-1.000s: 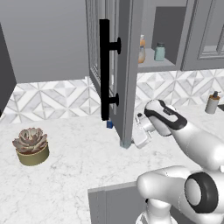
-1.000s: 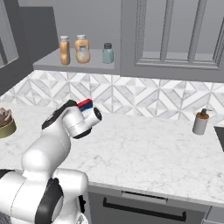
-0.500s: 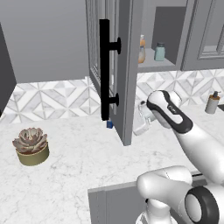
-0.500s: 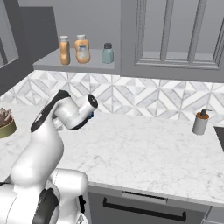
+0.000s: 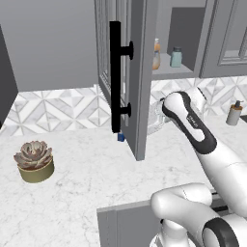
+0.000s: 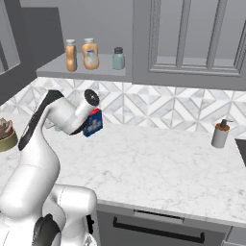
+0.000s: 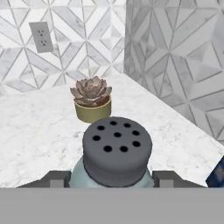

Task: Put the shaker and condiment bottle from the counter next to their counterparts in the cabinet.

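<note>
**Shaker held, shelf above**

Shaker (image 7: 116, 157) sits between the jaws in the hand view, its dark holed cap close to the lens and a dark finger (image 7: 54, 178) on each side of the teal body, so the gripper (image 7: 114, 181) looks closed on it, clear of the counter (image 6: 158, 163).

To do the lift well, I judge the arm should keep the shaker upright, rise past the edge of the open cabinet door (image 5: 140, 77), and approach the shelf (image 6: 62, 67) from the front. It should set the shaker down beside the teal shaker (image 6: 118, 58) already there, without nudging the two orange bottles (image 6: 90, 54).

Beyond the held shaker, the hand view shows a potted succulent (image 7: 91, 99) and a wall socket (image 7: 40, 36). The right base view shows all three things on the shelf, and a tan pump dispenser (image 6: 220, 134) far right of it. In the left base view, the door hides part of the shelf.
</note>
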Controlling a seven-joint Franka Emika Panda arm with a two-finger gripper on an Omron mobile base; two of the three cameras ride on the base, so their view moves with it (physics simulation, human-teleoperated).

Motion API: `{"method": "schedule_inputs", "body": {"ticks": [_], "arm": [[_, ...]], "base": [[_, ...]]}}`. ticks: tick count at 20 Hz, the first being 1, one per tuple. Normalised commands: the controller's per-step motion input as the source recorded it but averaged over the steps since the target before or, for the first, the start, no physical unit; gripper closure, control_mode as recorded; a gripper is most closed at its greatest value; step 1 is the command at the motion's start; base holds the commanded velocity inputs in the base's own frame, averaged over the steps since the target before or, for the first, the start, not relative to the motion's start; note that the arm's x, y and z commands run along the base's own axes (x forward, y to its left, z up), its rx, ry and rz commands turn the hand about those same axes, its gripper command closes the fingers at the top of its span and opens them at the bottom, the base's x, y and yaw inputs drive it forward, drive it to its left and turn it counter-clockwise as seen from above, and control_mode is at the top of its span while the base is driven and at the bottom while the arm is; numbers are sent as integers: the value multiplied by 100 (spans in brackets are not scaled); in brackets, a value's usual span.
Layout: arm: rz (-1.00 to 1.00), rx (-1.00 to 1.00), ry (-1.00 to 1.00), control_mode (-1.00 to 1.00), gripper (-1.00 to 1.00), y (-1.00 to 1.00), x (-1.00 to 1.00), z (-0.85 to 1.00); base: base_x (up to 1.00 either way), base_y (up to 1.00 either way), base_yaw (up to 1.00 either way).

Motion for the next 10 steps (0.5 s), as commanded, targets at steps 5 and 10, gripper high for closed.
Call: {"method": "schedule_inputs", "body": {"ticks": [5, 10], "arm": [[-17, 0, 0, -100, 100, 0, 0, 60], [-19, -2, 0, -100, 100, 0, 0, 58]], "base": [[0, 0, 0], [0, 0, 0]]}}
